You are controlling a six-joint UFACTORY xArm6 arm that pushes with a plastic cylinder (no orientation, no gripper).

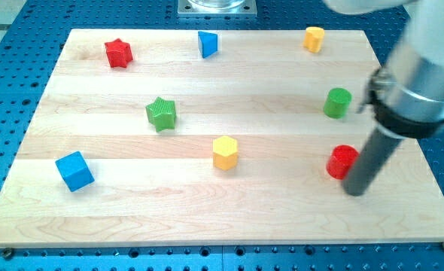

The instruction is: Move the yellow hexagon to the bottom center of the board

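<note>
Yellow hexagon [225, 152] well left of my tip [355, 191]

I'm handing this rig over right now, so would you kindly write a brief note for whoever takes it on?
My tip rests on the board at the view's right, just right of the red cylinder, far from the target.
The yellow hexagon sits near the board's middle, slightly toward the bottom. A second yellow block is at the top right.
Done: apparently nothing.
Left: bring the tip above the hexagon and push it down to bottom center.
</note>
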